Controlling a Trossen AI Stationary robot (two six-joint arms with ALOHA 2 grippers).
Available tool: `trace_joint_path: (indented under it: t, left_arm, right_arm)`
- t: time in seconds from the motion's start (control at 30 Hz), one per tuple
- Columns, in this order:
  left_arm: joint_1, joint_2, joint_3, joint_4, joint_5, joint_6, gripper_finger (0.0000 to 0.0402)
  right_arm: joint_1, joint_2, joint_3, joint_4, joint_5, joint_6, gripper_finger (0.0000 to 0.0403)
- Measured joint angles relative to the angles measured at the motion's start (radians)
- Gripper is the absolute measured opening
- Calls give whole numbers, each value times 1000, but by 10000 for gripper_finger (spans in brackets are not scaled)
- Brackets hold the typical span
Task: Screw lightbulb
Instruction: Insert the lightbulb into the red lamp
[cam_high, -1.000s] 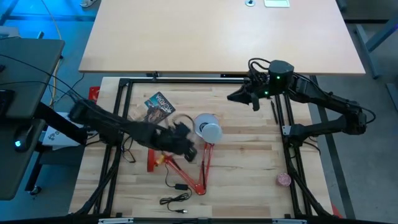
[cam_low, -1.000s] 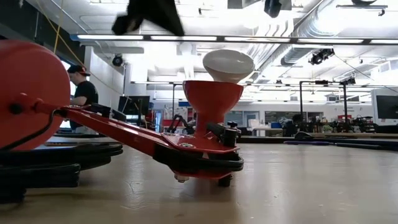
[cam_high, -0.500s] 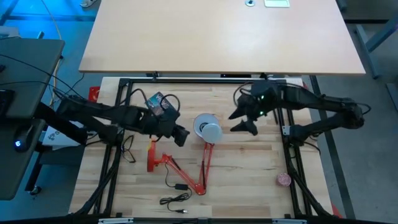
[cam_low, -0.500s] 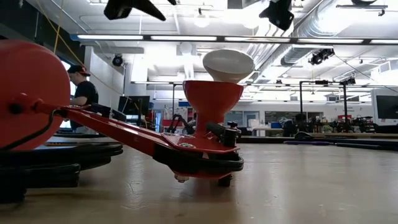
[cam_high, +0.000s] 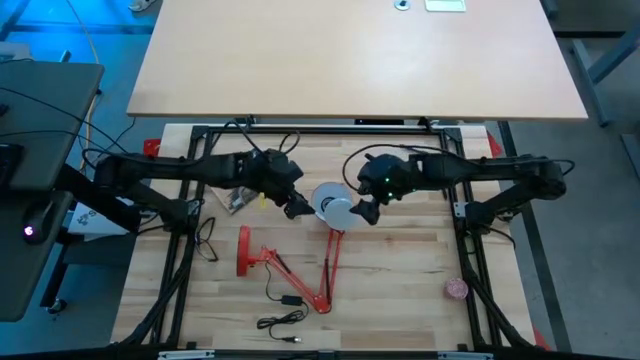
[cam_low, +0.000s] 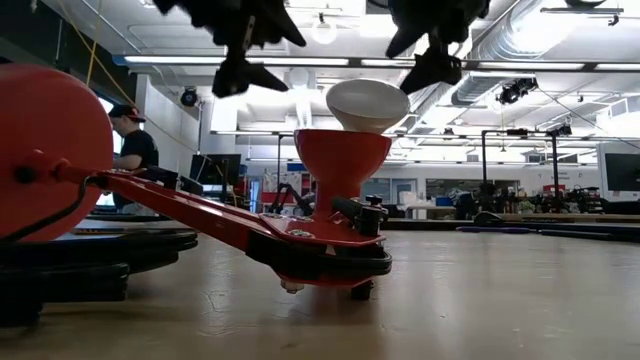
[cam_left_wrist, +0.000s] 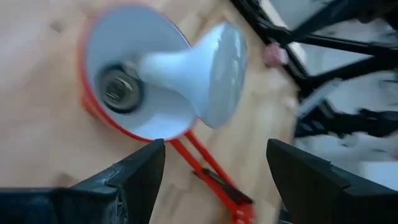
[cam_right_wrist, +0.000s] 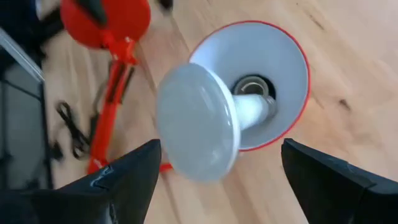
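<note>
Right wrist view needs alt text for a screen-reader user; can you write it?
A white lightbulb leans in the socket of a red lamp shade lying on a wooden table, seen between the right gripper's open dark fingers. The lamp's red base lies beyond.

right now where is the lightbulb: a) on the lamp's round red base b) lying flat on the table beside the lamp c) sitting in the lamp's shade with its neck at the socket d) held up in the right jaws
c: the lightbulb sits in the lamp shade with its narrow neck at the socket, and both wrist views show open jaws not touching it.
</note>
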Motion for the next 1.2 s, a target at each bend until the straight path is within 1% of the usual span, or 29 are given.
trace_joint_path:
  t: [0.07,0.17,0.27,0.33,0.4,0.43,0.57,0.63,0.7,0.77,0.8,0.93,1.1,1.2]
  left_arm:
    - [8,-7,-45,77,50,-39,274]
    - [8,-37,-123,211,58,-123,274]
    - [-7,-58,-235,419,-11,-272,274]
    - [-20,-56,-320,595,-65,-393,274]
    - [-38,-43,-383,740,-119,-503,274]
    - [-49,-40,-401,774,-141,-531,274]
    - [-104,-39,-400,785,-245,-562,274]
    - [-141,-39,-377,724,-306,-558,274]
    - [-174,-39,-357,648,-388,-543,274]
    - [-194,-38,-352,638,-463,-548,274]
    - [-197,-38,-351,643,-485,-556,273]
    - [-207,-5,-350,642,-497,-587,273]
    - [-226,104,-334,770,-490,-622,273]
    - [-226,148,-298,783,-486,-621,273]
  right_arm:
    - [-10,-13,0,8,-29,38,323]
    - [-22,-57,0,-3,-74,98,323]
    - [-25,-106,-8,-42,-55,102,323]
    - [-35,-144,-56,-32,-57,129,323]
    - [-52,-189,-144,45,-87,201,323]
    - [-60,-216,-199,111,-107,246,323]
    - [-85,-310,-421,464,-176,464,323]
    - [-86,-333,-513,608,-189,578,323]
    - [-81,-340,-590,727,-193,668,323]
    - [-75,-342,-642,851,-195,727,323]
    - [-72,-342,-659,890,-199,743,323]
    - [-63,-335,-687,892,-201,743,323]
    - [-63,-333,-689,902,-201,726,323]
    - [-65,-333,-689,903,-200,727,323]
